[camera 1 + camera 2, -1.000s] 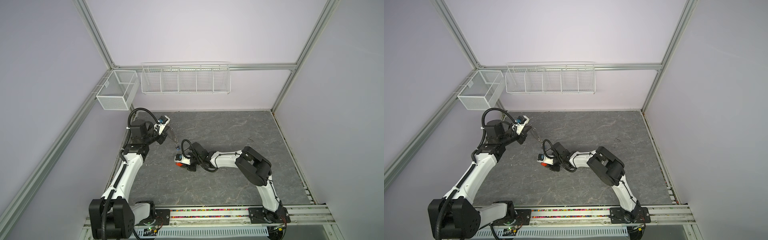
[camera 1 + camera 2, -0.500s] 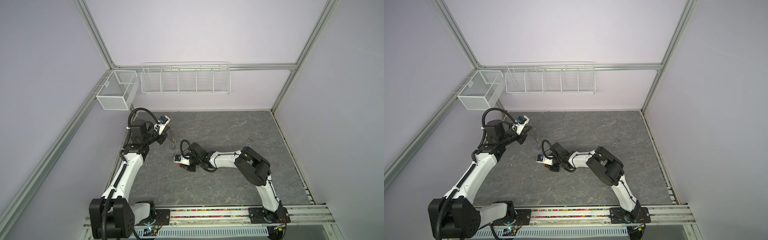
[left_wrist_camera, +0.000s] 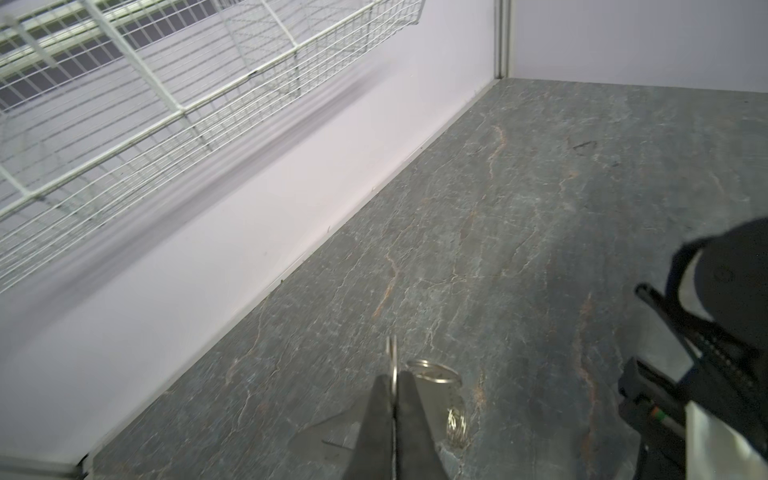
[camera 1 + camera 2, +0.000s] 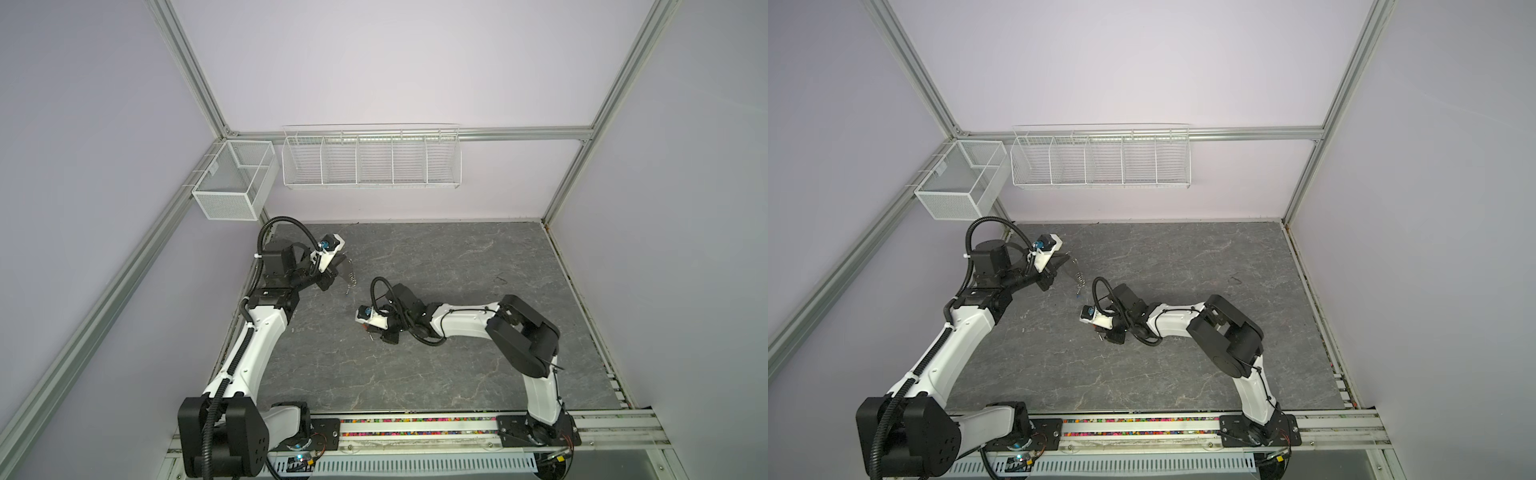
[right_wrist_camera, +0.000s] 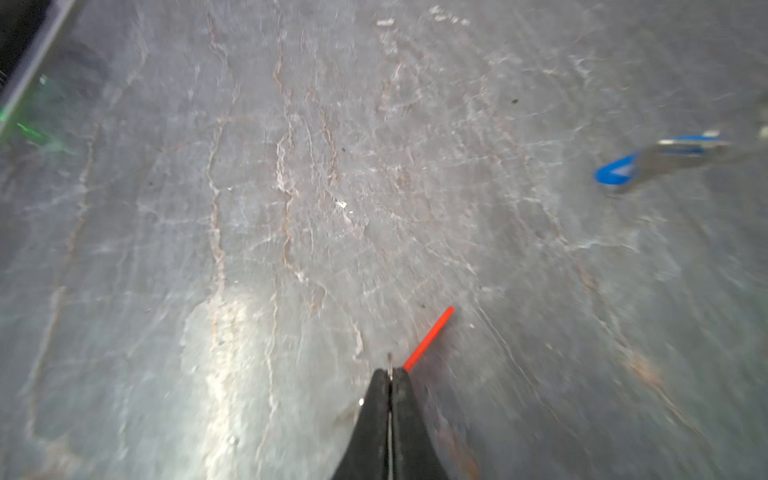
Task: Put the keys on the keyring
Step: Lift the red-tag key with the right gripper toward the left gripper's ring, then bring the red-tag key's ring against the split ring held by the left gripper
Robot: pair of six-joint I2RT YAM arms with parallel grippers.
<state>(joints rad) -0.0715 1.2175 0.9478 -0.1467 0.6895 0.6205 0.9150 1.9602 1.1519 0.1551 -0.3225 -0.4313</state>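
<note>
The left gripper (image 3: 392, 388) pinches the keyring (image 3: 434, 374); the right gripper (image 5: 390, 374) is clamped on the orange-red-tagged key (image 5: 430, 338); next, that key probably needs carrying across and threading onto the keyring.

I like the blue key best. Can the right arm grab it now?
Probably not yet. The right gripper is shut on the orange-red-tagged key, so its jaws are busy. The blue-tagged key is close, with only table between.
</note>
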